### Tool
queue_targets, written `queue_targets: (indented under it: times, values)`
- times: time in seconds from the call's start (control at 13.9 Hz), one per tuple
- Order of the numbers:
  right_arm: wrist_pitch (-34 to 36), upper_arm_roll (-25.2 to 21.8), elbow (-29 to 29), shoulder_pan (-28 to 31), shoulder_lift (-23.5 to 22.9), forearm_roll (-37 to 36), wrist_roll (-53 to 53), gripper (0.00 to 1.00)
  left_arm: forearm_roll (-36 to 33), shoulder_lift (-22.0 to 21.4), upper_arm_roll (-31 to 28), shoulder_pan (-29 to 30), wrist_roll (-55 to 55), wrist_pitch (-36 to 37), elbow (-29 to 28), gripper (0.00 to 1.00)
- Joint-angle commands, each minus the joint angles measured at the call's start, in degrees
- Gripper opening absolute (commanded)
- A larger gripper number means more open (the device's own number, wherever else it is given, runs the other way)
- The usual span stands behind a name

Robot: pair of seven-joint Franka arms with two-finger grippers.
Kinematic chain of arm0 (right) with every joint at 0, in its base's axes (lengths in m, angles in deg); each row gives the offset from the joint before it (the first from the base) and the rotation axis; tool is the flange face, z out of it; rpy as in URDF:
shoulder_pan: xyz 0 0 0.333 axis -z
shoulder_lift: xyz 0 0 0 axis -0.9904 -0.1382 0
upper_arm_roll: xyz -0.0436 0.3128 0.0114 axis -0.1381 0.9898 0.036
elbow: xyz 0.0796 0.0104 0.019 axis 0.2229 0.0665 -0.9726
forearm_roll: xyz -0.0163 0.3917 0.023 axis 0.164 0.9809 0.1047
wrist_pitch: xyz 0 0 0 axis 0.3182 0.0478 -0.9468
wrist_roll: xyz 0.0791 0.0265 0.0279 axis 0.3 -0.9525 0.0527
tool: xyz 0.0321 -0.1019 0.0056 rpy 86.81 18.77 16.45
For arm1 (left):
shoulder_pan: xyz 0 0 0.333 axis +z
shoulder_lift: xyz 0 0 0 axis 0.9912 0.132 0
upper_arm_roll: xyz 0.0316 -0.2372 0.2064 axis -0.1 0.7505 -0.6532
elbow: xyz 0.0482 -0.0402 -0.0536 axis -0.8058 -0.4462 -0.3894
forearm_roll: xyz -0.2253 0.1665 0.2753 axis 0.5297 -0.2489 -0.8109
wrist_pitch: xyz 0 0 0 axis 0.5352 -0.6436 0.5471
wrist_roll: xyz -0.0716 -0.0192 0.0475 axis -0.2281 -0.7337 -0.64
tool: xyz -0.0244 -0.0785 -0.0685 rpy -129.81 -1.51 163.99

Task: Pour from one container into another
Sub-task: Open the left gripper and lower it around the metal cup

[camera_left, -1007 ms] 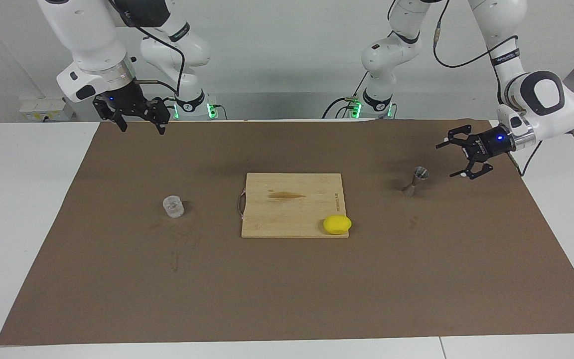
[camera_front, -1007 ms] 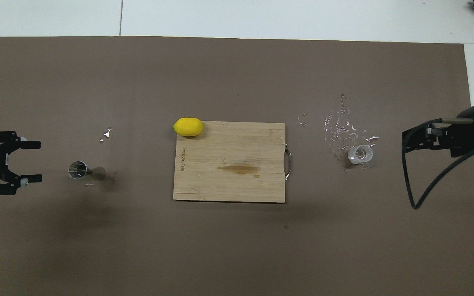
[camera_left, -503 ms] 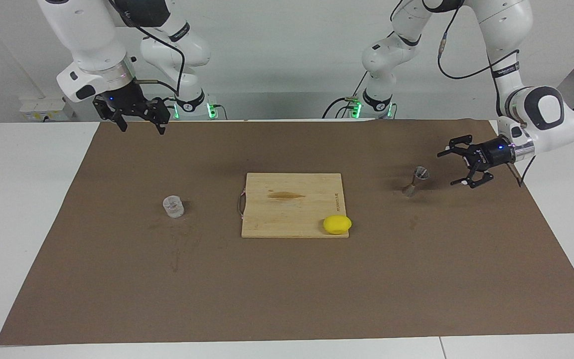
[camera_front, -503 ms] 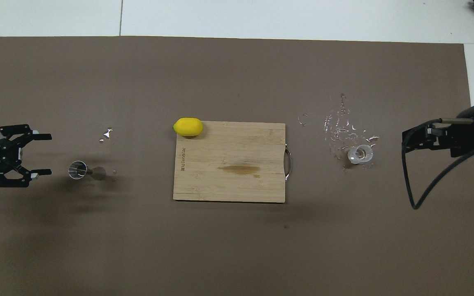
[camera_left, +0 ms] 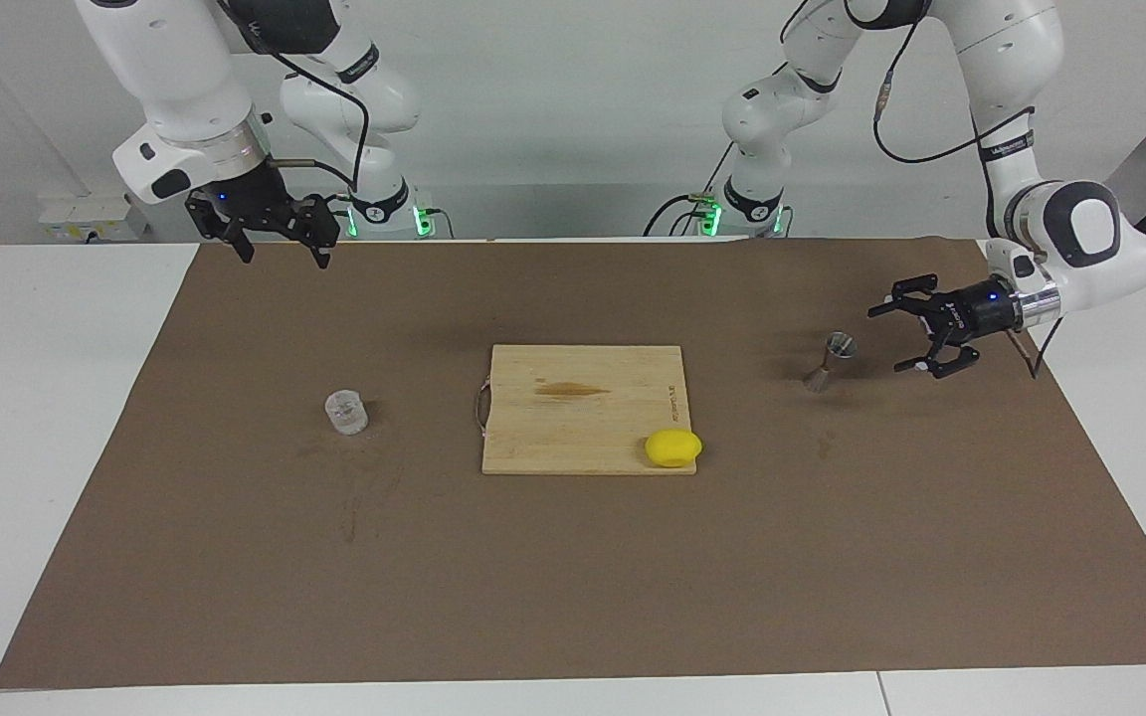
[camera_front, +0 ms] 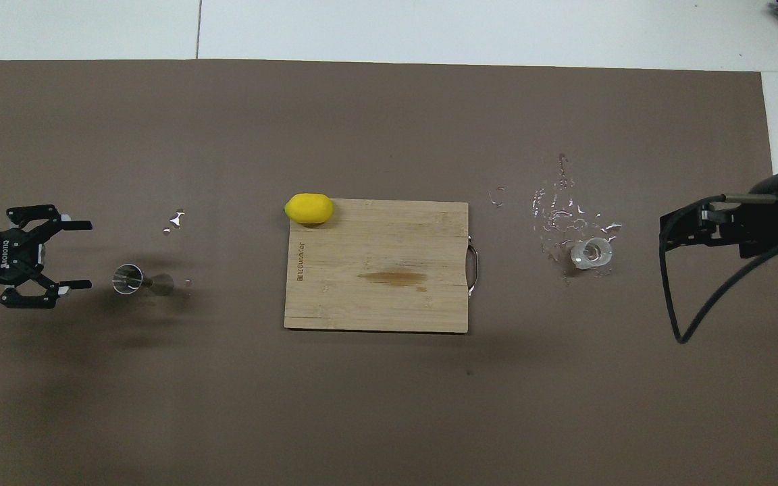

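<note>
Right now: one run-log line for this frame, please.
phase: approach | left gripper: open, beside jigger, no contact | right gripper: open, waiting, raised | glass cup: upright on mat, untouched | pour: not started

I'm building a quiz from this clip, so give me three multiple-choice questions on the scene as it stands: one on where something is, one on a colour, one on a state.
1. Where is the lemon?
A. on a corner of the cutting board
B. inside the glass cup
C. beside the jigger

2. What colour is the mat on the table?
A. green
B. brown
C. blue

3. How are the left gripper's fingers?
A. shut on the jigger
B. shut on nothing
C. open, holding nothing

Answers:
1. A, the lemon lies at the board's corner farthest from the robots, toward the left arm's end.
2. B, brown covers the table under the glass cup and jigger.
3. C, the fingers are spread beside the jigger, which stands free on the mat.

The right gripper waits open, high over the mat's edge.
</note>
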Motion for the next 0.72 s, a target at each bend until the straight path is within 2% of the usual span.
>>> queue_targets:
  times: [0.0, 0.43, 0.65]
  values:
    - [0.4, 0.5, 0.2, 0.7, 0.5, -0.3, 0.6, 1.00, 0.4, 1.8, 0.6, 0.0, 1.2, 1.6, 2.8, 1.00]
    - [0.4, 0.5, 0.2, 0.7, 0.5, -0.3, 0.6, 1.00, -2.0, 2.5, 0.7, 0.7, 1.9, 3.7, 5.9, 1.00]
    - [0.4, 0.6, 0.2, 0.7, 0.5, -0.3, 0.7, 1.00, -2.2, 2.6, 0.6, 0.1, 2.2, 3.7, 5.6, 1.00]
